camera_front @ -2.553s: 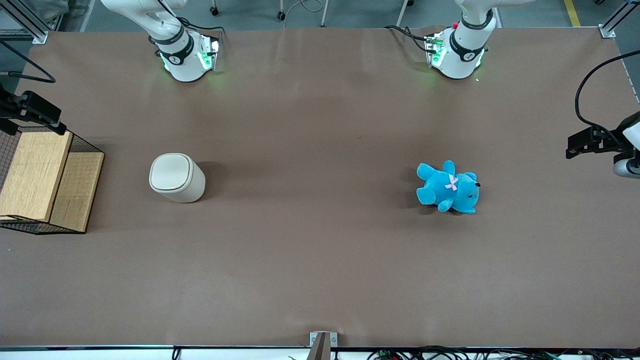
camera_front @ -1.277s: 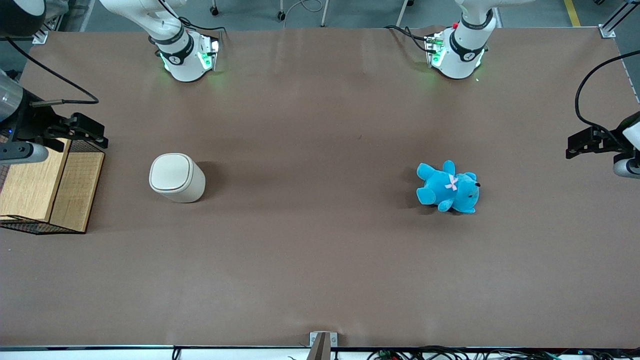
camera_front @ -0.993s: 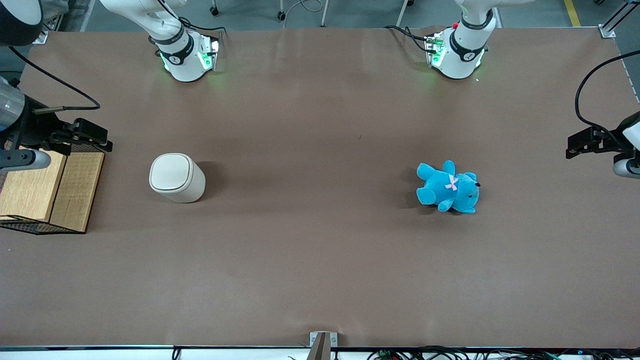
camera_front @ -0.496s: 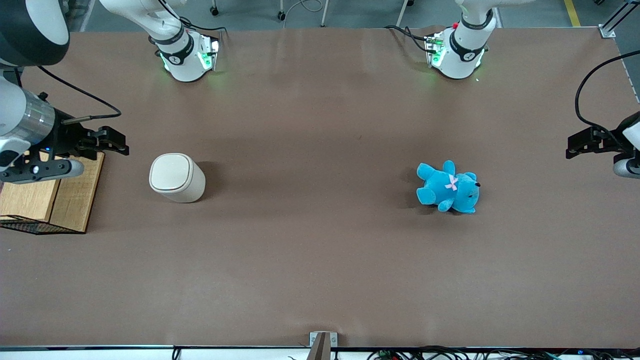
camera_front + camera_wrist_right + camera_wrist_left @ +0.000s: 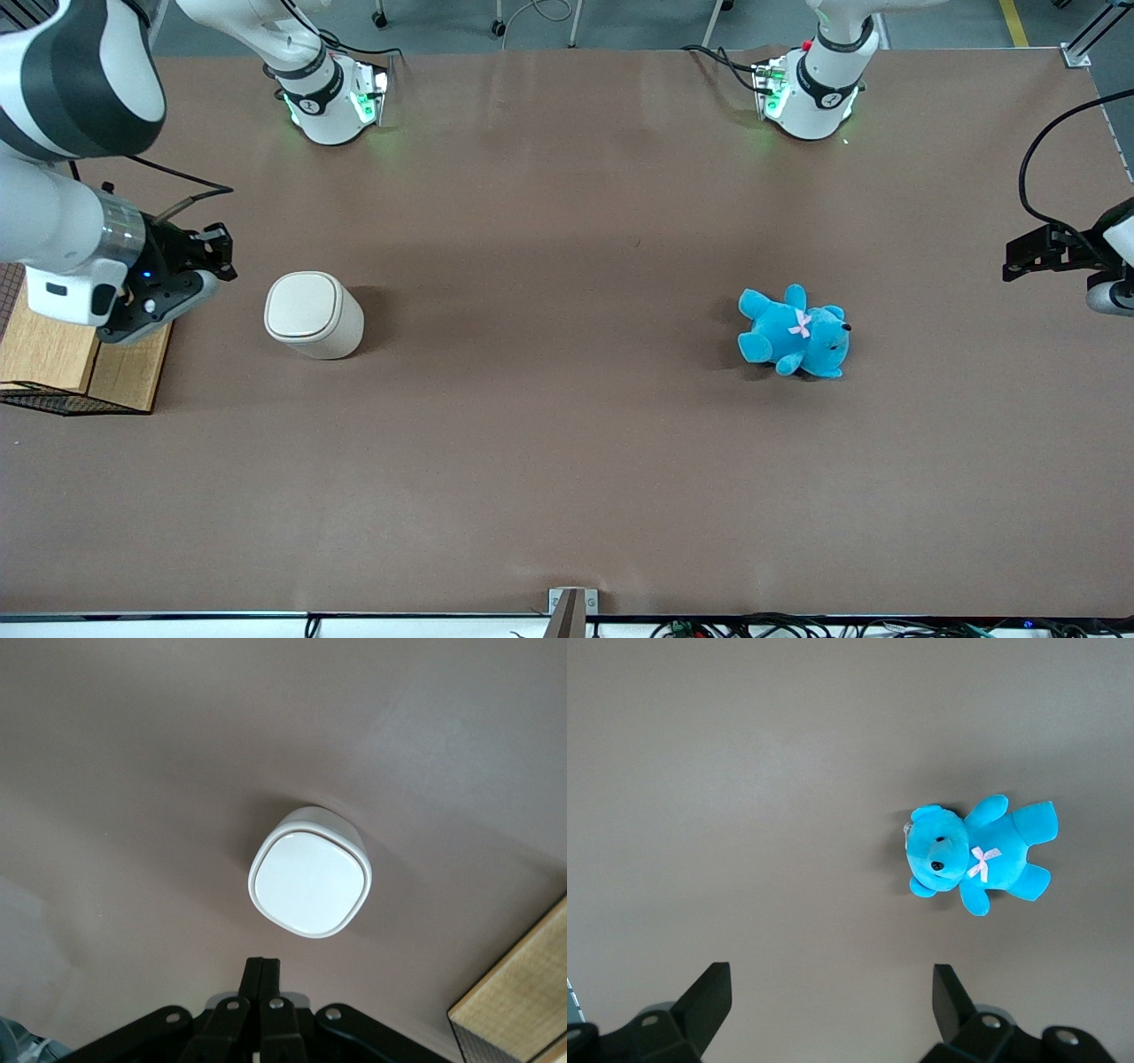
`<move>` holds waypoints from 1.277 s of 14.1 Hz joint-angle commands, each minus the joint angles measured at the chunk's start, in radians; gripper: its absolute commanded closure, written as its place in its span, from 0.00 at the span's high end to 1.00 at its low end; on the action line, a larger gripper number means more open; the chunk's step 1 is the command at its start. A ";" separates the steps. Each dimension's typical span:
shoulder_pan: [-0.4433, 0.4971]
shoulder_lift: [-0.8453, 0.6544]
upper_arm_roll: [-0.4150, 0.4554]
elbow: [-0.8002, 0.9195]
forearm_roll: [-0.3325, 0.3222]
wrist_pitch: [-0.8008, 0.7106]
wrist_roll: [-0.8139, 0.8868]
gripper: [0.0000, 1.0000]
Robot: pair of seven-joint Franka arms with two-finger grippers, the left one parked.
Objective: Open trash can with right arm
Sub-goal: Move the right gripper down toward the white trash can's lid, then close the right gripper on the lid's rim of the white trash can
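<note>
Toward the working arm's end of the table (image 5: 567,461), the trash can (image 5: 312,314) stands upright on the brown surface, about midway between the table's front edge and the edge carrying the arm bases. Its flat lid (image 5: 310,882) is down and seated flush within the rim; no gap shows at any side. The gripper (image 5: 217,252) of the right arm (image 5: 66,221) hangs above the table just beside the can, not touching it, between the can and the wire basket (image 5: 53,403) holding the wooden blocks (image 5: 62,341) at the table's end edge. In the right wrist view the fingers (image 5: 262,992) are pressed together and hold nothing. A blue teddy bear (image 5: 795,333) lies well apart, toward the parked arm's end.

Assessment: the approach is under way; the opening itself is not yet begun.

Risks noted:
- The can looks light and is unsecured. A sideways push against its wall, rather than a press or lift at the lid, would likely slide or topple it.
- Which edge carries the hinge cannot be told from these views; working the wrong edge would achieve nothing or tip the can.
- The arm's wrist sits above the basket; a low sweep could strike its rim.
</note>
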 commanded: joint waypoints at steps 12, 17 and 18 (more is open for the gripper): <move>0.046 -0.011 -0.002 -0.424 -0.030 0.421 -0.127 0.00; 0.049 -0.015 -0.002 -0.513 -0.030 0.530 -0.135 0.01; 0.048 -0.012 -0.002 -0.515 -0.030 0.531 -0.135 0.01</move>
